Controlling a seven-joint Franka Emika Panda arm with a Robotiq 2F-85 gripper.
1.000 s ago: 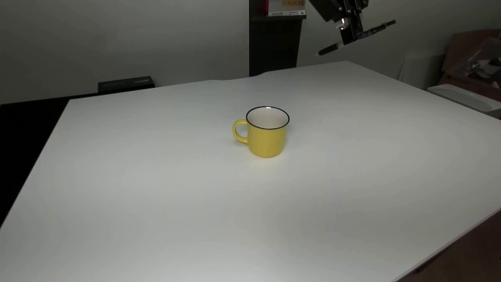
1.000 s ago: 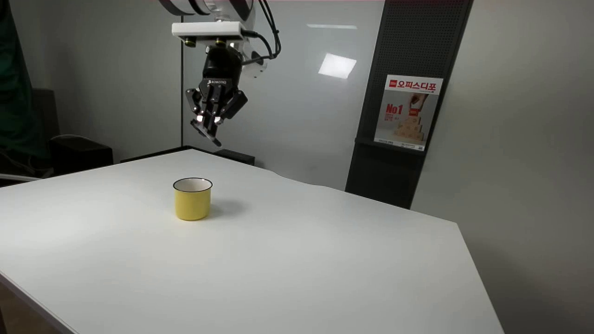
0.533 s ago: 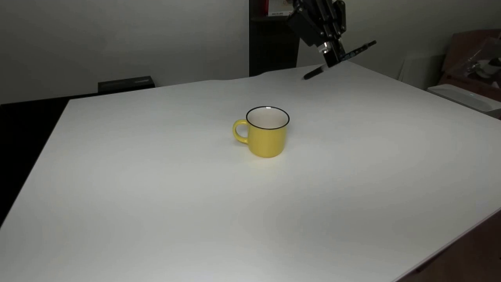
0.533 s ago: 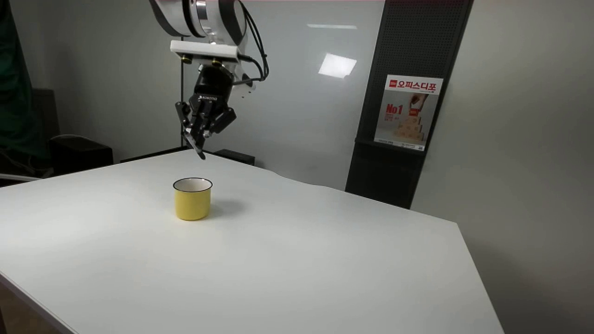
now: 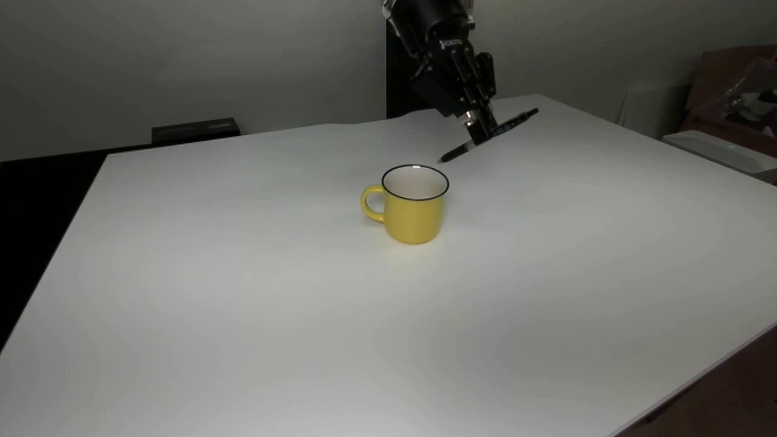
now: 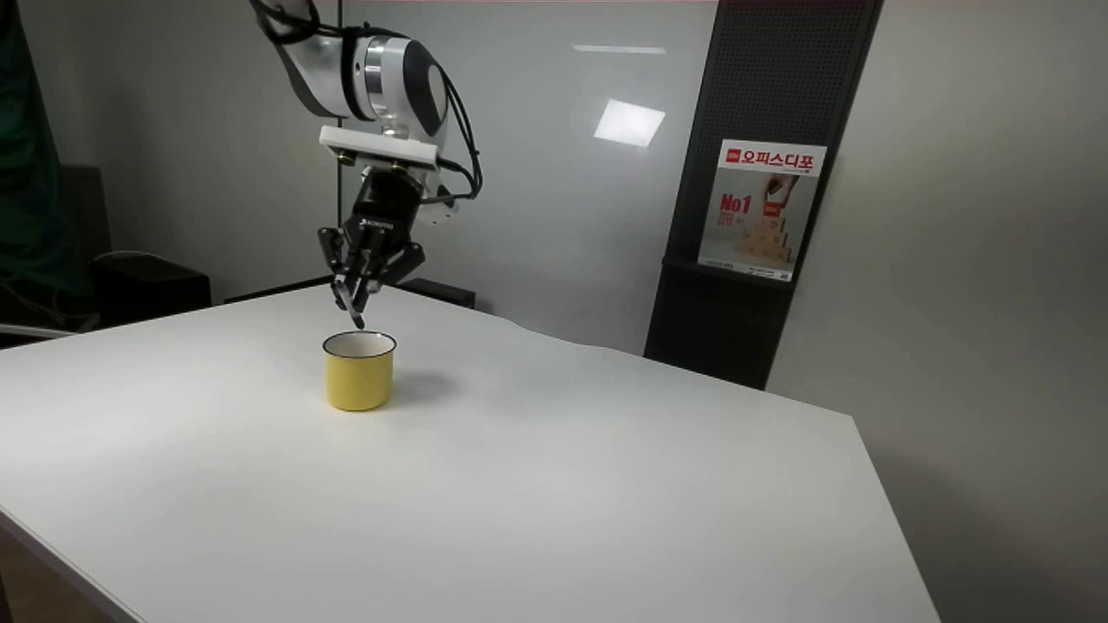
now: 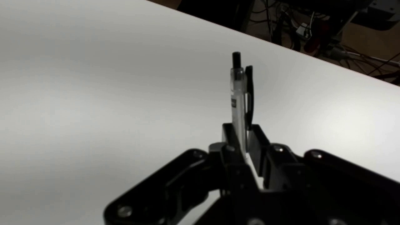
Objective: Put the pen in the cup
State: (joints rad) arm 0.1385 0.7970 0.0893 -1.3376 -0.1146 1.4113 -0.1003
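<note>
The yellow cup (image 5: 414, 220) stands upright on the white table, its dark rim and white inside showing; it also shows in an exterior view (image 6: 358, 382). Its handle points left in an exterior view. My gripper (image 5: 484, 132) is shut on the pen (image 5: 515, 123) around its middle and holds it above the table, behind the cup. The pen is tilted, its black lower end near the rim in both exterior views. In the wrist view, the pen (image 7: 238, 103) has a clear body, black end and black clip between the fingers. The cup is out of the wrist view.
The white table (image 5: 243, 315) carries the cup. A dark box (image 5: 195, 130) sits behind the table's back edge. A pale tray-like thing (image 5: 722, 150) lies beyond the side edge. Cables (image 7: 290, 28) show past the table edge in the wrist view.
My gripper has come down and moved toward the cup with the pen in it; the pen's lower end is now close to the rim. The cup has not moved.
</note>
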